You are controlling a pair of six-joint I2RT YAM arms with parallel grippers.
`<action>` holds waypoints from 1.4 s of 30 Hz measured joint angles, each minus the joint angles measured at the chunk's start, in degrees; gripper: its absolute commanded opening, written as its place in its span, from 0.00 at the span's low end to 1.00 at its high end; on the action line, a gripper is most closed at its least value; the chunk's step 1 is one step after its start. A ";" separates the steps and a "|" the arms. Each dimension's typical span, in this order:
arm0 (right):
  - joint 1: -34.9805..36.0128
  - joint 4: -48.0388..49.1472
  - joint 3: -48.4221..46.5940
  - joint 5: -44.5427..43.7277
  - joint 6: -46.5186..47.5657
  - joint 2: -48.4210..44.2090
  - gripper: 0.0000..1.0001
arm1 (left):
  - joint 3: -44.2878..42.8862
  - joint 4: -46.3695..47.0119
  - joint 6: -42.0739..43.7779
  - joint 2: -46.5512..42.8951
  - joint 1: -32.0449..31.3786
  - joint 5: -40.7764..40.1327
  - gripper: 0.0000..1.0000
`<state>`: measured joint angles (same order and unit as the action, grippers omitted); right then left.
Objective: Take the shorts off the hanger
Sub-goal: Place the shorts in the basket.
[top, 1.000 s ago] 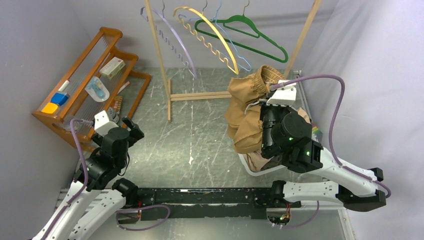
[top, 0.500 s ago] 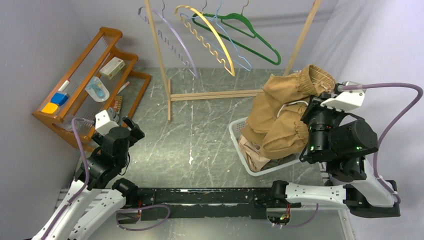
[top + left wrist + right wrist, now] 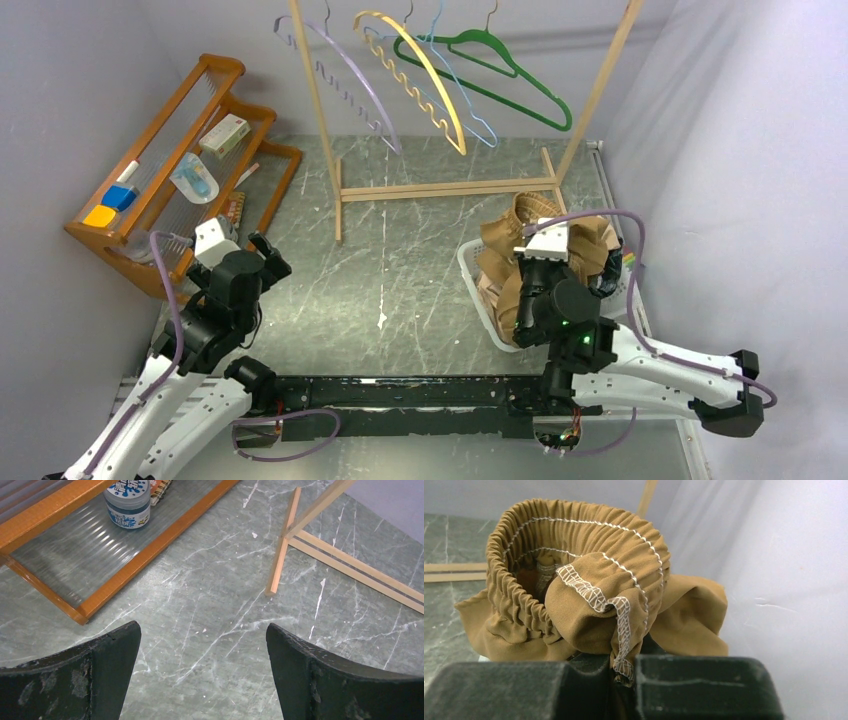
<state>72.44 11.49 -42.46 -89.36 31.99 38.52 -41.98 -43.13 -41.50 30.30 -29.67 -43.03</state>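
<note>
**Counts.** One pair of tan-brown cloth shorts (image 3: 505, 240) with a gathered waistband sits bunched on one white plastic basket (image 3: 466, 262), right of centre in the top view. Four plastic hangers (image 3: 441, 97), in lavender, yellow, light blue and green, hang on one wooden rack (image 3: 440, 188) at upper centre.

**Claws.** The right claw (image 3: 624, 672) is pressed together, pinching a stitched edge of the shorts. The left claw (image 3: 202, 675) is spread wide, holding nothing, above the grey marbled counter (image 3: 215, 625) at lower left.
</note>
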 measured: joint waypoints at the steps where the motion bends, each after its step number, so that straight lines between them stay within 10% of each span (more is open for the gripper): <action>1: 0.02 2.16 1.77 0.07 0.94 0.13 0.00 | 0.00 0.00 0.00 0.04 0.02 0.04 0.99; 8: -0.22 24.50 7.96 -0.44 12.31 0.87 0.00 | 0.00 0.02 0.24 0.07 0.11 0.72 0.99; 18: -5.05 70.42 12.48 -0.33 46.14 26.73 0.07 | 0.00 0.00 0.22 0.09 0.13 1.42 0.99; 22: -11.15 73.05 12.48 -0.44 48.74 31.17 0.18 | 0.00 -0.02 0.15 0.00 0.22 1.57 0.99; 24: -14.49 74.25 12.68 -0.39 48.78 30.45 0.49 | 0.00 -0.02 0.15 -0.42 0.22 1.73 0.99; 28: -19.17 75.84 17.49 -0.42 47.06 28.46 0.73 | 0.00 0.00 0.15 -1.75 0.22 1.75 0.99; 42: -16.57 75.76 9.38 -0.44 53.88 26.77 0.89 | -0.02 -0.02 0.17 0.02 0.22 2.12 0.99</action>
<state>55.88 87.24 -33.08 -89.80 85.86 65.30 -42.00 -43.16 -41.32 30.33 -29.45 -40.91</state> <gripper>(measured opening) 0.888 0.993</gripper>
